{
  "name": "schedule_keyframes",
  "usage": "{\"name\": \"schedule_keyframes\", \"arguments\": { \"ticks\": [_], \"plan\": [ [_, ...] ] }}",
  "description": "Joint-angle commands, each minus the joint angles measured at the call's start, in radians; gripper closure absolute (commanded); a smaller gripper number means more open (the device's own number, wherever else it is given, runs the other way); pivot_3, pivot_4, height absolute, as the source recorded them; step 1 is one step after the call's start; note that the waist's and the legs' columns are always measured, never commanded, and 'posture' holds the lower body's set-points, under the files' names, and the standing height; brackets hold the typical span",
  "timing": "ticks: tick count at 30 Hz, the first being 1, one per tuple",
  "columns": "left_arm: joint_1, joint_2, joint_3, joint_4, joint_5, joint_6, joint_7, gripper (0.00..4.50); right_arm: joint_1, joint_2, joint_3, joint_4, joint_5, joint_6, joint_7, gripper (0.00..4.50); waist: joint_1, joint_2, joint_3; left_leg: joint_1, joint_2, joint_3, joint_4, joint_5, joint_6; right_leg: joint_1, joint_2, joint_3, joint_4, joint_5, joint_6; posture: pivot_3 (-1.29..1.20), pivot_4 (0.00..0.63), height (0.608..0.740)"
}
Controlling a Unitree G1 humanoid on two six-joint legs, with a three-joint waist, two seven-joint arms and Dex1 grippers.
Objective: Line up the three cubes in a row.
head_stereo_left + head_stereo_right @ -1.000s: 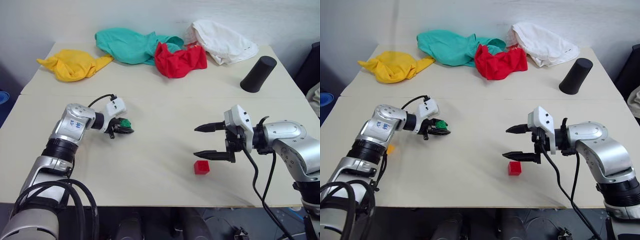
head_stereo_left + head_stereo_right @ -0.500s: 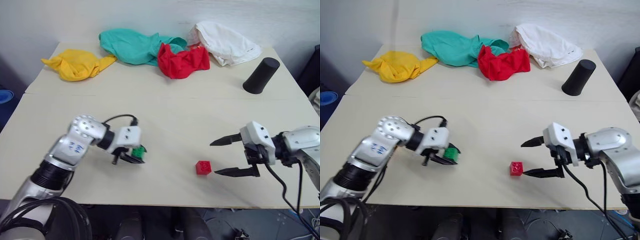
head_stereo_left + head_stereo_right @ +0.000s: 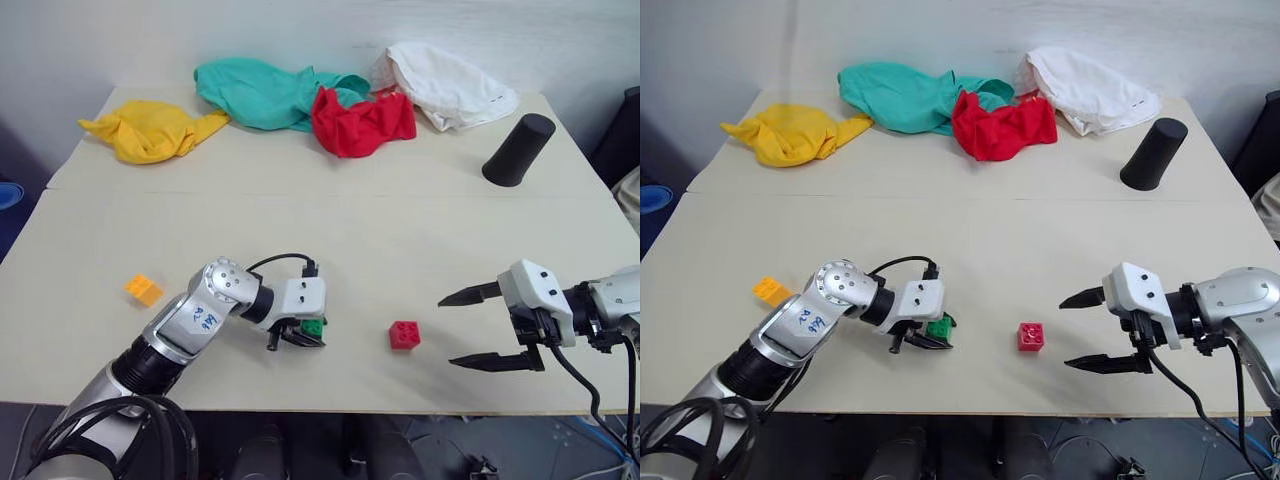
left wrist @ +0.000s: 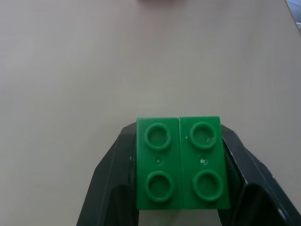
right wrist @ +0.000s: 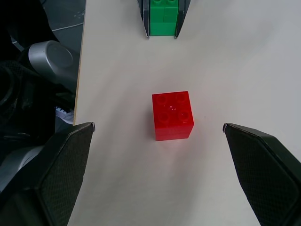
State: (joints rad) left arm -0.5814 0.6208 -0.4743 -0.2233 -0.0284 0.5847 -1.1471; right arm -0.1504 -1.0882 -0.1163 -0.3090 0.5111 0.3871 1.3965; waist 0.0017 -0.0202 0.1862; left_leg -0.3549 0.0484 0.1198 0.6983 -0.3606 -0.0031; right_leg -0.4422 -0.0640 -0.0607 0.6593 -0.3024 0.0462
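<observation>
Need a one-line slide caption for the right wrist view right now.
Open right gripper faces the red cube on the table, with the green cube held in the left gripper beyond.

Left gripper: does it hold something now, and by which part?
Yes. The left gripper holds the green cube, its fingers pressing two opposite side faces, studs up.

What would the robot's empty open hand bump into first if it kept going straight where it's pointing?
Probably the red cube. It sits on the table between and ahead of the right gripper's open fingers. Beyond it comes the green cube held by the left gripper.
</observation>
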Motion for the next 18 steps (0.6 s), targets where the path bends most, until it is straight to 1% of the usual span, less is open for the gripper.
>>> {"name": "schedule_keyframes", "arguments": {
  "ticks": [1,3,5,6,9,10,12,13,14,16,18],
  "plan": [
    [-0.005,-0.013,-0.025,-0.029,0.027,0.031,0.033,2.98,-0.019,0.012,-0.005,-0.014,-0.001,-0.016,-0.016,0.00,0.002,0.000,0.000,0.000,0.000,0.000,0.000,0.000,0.000,0.000,0.000,0.000,0.000,0.000,0.000,0.00,0.150,0.740],
    [-0.001,-0.012,-0.028,-0.034,0.035,0.045,0.048,2.98,-0.029,0.019,0.005,-0.012,-0.002,-0.014,-0.021,0.00,0.003,0.000,0.000,0.000,0.000,0.000,0.000,0.000,0.000,0.001,0.000,0.000,0.000,0.000,0.000,0.00,0.150,0.740],
    [0.004,-0.009,-0.021,-0.040,0.035,0.058,0.058,2.26,-0.043,0.026,0.011,-0.006,0.002,-0.009,-0.020,0.00,0.005,0.000,0.000,0.001,0.000,0.000,0.000,0.000,0.000,0.001,0.000,0.000,0.000,0.000,0.000,0.00,0.150,0.740],
    [0.007,-0.003,-0.011,-0.052,0.020,0.073,0.052,2.09,-0.056,0.030,0.016,0.000,0.005,-0.003,-0.018,0.00,0.005,0.000,0.000,0.001,0.000,0.000,0.000,0.000,0.000,0.001,0.000,0.000,0.000,0.000,0.000,0.00,0.150,0.740],
    [0.003,0.005,0.033,-0.084,-0.031,0.142,0.042,1.18,-0.090,0.040,0.033,0.015,0.007,0.006,-0.014,0.00,0.004,0.000,0.000,0.001,0.000,0.000,0.000,0.000,0.000,0.001,0.000,0.000,0.000,0.000,0.000,0.00,0.150,0.740],
    [-0.005,0.008,0.054,-0.089,-0.045,0.166,0.048,0.94,-0.101,0.045,0.040,0.021,0.008,0.008,-0.011,0.00,0.003,0.000,0.000,0.001,0.000,0.000,0.000,0.000,0.000,0.001,0.000,0.000,0.000,0.000,0.000,0.00,0.150,0.740],
    [-0.021,0.030,0.121,-0.099,-0.082,0.227,0.056,0.33,-0.129,0.054,0.056,0.034,0.010,0.013,-0.004,0.00,0.000,0.000,0.000,0.001,0.000,0.000,0.000,0.000,0.000,0.001,0.000,0.000,0.000,0.000,0.000,0.00,0.150,0.740],
    [-0.027,0.048,0.179,-0.115,-0.126,0.287,0.049,0.01,-0.146,0.060,0.065,0.044,0.012,0.014,0.001,0.00,-0.003,0.000,0.000,0.000,0.000,-0.001,0.000,0.000,0.000,0.001,0.000,0.000,0.000,0.000,0.000,0.00,0.150,0.740],
    [-0.030,0.067,0.240,-0.129,-0.164,0.333,0.045,0.01,-0.162,0.064,0.074,0.055,0.012,0.012,0.007,0.00,-0.006,0.000,0.000,0.001,0.000,-0.001,0.000,0.000,0.000,0.001,0.000,0.000,0.000,0.000,0.000,0.00,0.150,0.740],
    [-0.013,0.146,0.385,-0.153,-0.227,0.401,0.033,0.01,-0.210,0.080,0.091,0.082,0.017,0.017,0.020,0.00,-0.011,0.000,0.000,0.001,0.001,0.000,0.000,0.000,0.000,0.000,0.001,0.000,0.001,0.000,-0.001,0.00,0.150,0.740],
    [0.044,0.236,0.527,-0.164,-0.265,0.438,0.028,0.01,-0.262,0.098,0.101,0.104,0.034,0.034,0.032,0.00,-0.016,0.000,0.000,0.001,0.001,0.000,0.000,0.000,-0.001,0.000,0.001,0.000,0.001,-0.001,-0.001,0.00,0.150,0.740]
  ]
}}
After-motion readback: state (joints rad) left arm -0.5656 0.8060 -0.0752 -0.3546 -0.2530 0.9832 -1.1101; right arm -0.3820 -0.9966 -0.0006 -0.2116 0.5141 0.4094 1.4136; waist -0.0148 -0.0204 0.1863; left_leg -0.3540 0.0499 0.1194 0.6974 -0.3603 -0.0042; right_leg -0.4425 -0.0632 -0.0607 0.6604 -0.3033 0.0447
